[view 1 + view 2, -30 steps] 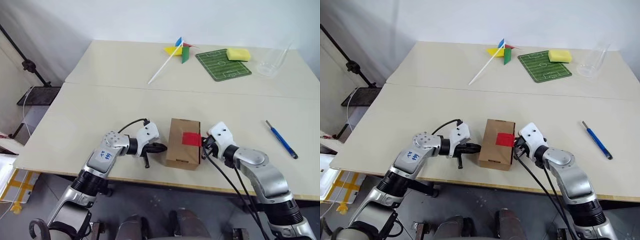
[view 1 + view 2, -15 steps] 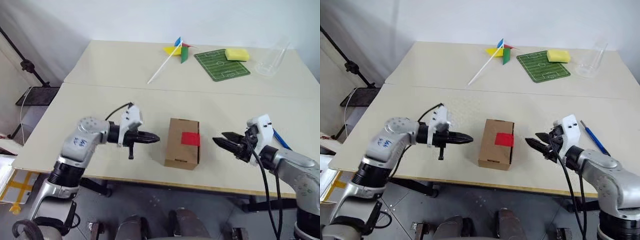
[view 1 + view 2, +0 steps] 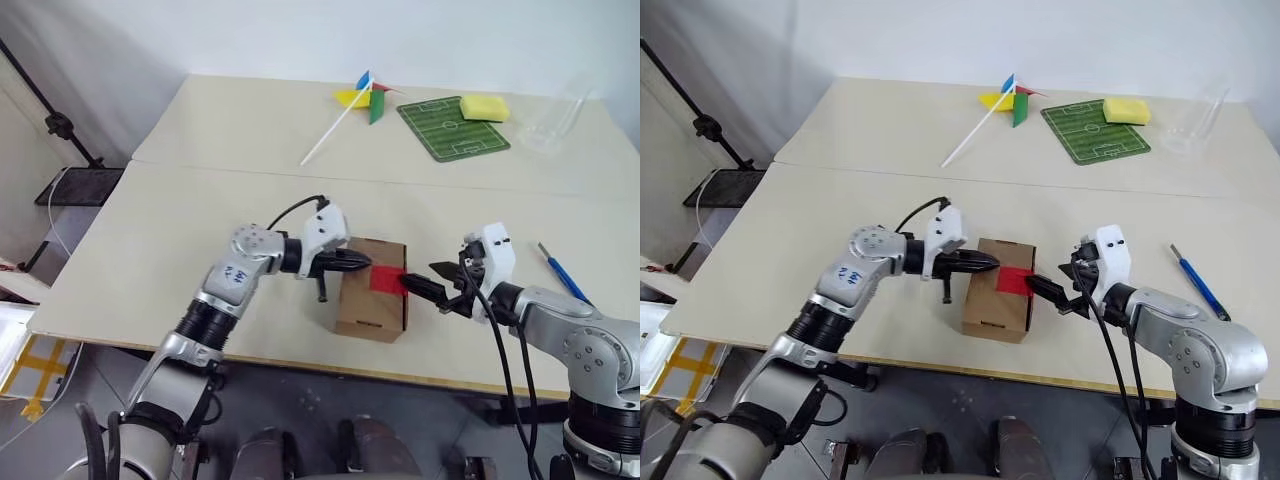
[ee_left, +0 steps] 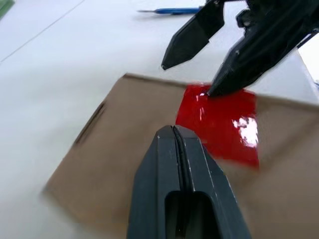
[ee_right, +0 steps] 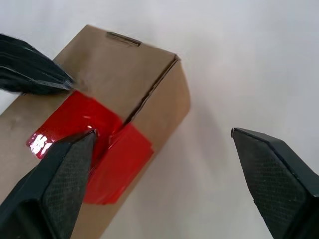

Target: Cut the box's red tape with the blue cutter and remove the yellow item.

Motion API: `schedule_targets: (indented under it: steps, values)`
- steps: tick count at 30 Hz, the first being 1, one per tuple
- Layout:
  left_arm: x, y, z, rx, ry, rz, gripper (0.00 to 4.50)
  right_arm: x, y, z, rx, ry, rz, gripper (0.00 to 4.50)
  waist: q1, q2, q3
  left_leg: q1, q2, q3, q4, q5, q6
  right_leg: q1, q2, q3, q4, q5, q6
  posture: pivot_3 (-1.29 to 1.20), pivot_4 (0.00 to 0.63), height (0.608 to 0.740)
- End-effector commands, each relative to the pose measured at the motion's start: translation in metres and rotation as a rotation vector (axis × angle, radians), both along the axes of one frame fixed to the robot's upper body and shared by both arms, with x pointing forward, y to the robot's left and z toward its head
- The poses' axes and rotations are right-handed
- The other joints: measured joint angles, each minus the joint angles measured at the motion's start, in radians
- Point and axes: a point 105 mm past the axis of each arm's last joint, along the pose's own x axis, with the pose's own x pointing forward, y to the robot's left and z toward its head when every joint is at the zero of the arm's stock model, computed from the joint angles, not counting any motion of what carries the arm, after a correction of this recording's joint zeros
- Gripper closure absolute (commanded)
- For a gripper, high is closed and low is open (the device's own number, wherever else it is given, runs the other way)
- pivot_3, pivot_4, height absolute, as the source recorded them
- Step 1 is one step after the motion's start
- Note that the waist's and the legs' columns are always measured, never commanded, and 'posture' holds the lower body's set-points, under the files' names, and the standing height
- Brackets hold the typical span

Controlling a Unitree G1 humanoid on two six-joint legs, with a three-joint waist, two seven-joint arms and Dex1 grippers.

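The box [image 3: 365, 305], a small brown carton, lies near the table's front edge with the red tape [image 3: 388, 281] across its lid seam and down one side. My left gripper [image 3: 358, 265] is shut, its tip over the box's top just beside the tape [image 4: 224, 124]. Opposite it, my right gripper [image 3: 420, 277] is open: one fingertip [image 5: 82, 142] rests at the tape's edge, the other hangs off the box's side. The blue cutter [image 3: 562, 280] lies on the table to the right, apart from both grippers. The yellow item is at the table's far side.
At the table's far side lie a pinwheel on a white stick [image 3: 362, 98], a green football-pitch mat [image 3: 453, 127] with a yellow sponge [image 3: 482, 106] on it, and a clear cup [image 3: 555, 122]. A black stand [image 3: 60, 125] rises left of the table.
Both grippers left the box's sides, drew apart, then came back in higher, at the box's top. The right gripper opened; the left stayed shut.
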Motion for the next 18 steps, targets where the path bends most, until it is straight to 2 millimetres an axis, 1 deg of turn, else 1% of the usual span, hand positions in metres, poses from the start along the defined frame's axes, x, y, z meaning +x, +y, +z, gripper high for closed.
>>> schedule_targets:
  steps: [1,5,9,13,15,18]
  values:
    - [0.005,0.006,-0.011,0.069,-0.004,0.034,4.50,0.001,-0.008,0.001,-0.021,-0.014,-0.038,0.01,0.000,0.000,0.000,0.001,0.000,0.000,0.000,0.000,0.000,0.000,0.000,0.000,0.001,0.000,0.000,0.00,0.150,0.740]
    - [0.004,0.013,-0.020,0.114,0.017,0.041,4.50,0.001,-0.012,-0.003,-0.020,0.000,-0.056,0.01,0.000,0.000,0.000,0.002,0.000,0.000,0.000,0.001,-0.001,0.001,0.000,0.000,0.002,0.000,0.000,0.00,0.150,0.740]
    - [0.002,0.016,-0.025,0.136,0.033,0.040,4.50,0.000,-0.017,-0.010,-0.051,0.032,-0.075,0.01,0.000,-0.001,-0.001,0.003,0.000,0.000,0.000,0.001,-0.001,0.002,0.000,0.000,0.002,0.000,0.000,0.00,0.150,0.740]
    - [0.002,0.017,-0.026,0.143,0.036,0.040,4.50,0.000,-0.016,-0.010,-0.076,0.049,-0.079,0.01,0.000,-0.003,-0.002,0.004,0.000,0.000,0.000,0.001,-0.001,0.003,0.000,0.000,0.001,0.000,0.000,0.00,0.150,0.740]
    - [0.001,0.017,-0.027,0.149,0.041,0.037,4.50,0.002,-0.015,-0.009,-0.147,0.059,-0.076,0.01,-0.001,-0.003,-0.002,0.005,0.000,0.000,0.000,0.001,-0.001,0.004,0.000,0.000,0.001,0.000,0.000,0.00,0.150,0.740]
    - [0.000,0.016,-0.028,0.155,0.043,0.032,4.50,0.002,-0.016,-0.013,-0.320,0.079,-0.043,0.01,-0.002,-0.004,-0.003,0.007,0.000,0.000,0.000,0.001,-0.001,0.005,-0.001,0.000,0.001,0.000,0.000,0.00,0.150,0.740]
